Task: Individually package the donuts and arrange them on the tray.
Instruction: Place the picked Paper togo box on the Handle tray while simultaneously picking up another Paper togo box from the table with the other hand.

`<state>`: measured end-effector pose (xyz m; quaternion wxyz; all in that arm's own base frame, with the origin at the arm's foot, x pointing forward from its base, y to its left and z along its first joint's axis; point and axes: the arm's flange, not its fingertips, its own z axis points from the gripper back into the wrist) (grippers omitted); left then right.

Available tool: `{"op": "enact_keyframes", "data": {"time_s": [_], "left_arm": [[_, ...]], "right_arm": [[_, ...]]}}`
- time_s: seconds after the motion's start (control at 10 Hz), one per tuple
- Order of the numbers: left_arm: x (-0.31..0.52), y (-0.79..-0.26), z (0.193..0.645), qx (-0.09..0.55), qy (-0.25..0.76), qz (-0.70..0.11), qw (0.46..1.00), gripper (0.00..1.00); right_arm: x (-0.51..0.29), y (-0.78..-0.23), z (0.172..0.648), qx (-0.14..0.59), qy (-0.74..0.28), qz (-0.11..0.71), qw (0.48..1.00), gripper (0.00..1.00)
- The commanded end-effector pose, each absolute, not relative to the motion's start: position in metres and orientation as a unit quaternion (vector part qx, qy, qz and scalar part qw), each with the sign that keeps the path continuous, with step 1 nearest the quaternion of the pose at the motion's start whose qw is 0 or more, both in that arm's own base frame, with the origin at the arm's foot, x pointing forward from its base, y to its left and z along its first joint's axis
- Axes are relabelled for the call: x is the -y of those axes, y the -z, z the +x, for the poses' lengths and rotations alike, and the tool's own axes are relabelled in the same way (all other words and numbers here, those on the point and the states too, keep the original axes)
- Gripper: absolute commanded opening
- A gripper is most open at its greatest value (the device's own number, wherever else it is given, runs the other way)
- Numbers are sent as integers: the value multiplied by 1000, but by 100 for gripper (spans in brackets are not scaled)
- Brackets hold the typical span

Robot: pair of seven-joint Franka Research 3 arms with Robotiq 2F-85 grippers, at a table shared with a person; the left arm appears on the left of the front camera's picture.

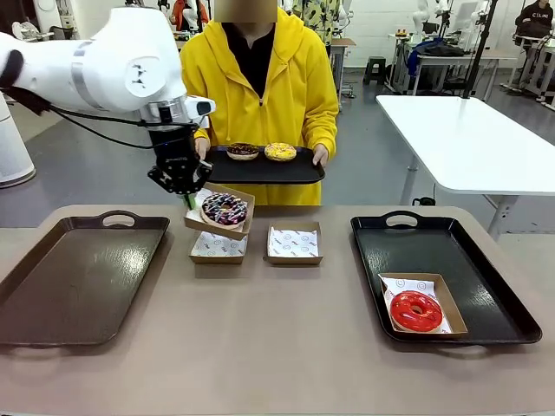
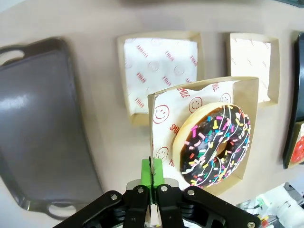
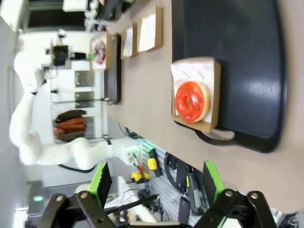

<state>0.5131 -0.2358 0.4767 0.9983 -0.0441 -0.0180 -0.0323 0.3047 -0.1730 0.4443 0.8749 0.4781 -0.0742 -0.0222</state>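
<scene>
The sprinkled chocolate donut is held in its box, whose near rim is pinched by the left fingers, tilted above the counter. The black tray with the red donut is set well to the right, nearer the wide, empty right fingers.

The left arm reaches in with its wrist bent straight down. The left gripper points at the table, its green pads pinched on the rim of a box (just that thin edge sits between the jaws). The right gripper has its jaws spread wide.
</scene>
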Motion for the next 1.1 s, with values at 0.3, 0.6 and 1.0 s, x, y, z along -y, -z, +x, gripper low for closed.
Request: {"op": "enact_keyframes", "data": {"time_s": [0.3, 0.6, 1.0], "left_arm": [[133, -493, 414, 1, 10, -30, 1000, 1], [98, -479, 392, -15, -15, -6, 1000, 1], [93, -469, 386, -27, -34, -4, 999, 1]], "right_arm": [[6, -503, 404, 118, 22, 335, 935, 100], [-65, -498, 437, 153, 0, 279, 948, 100], [-84, -489, 435, 161, -21, 278, 947, 100]]}}
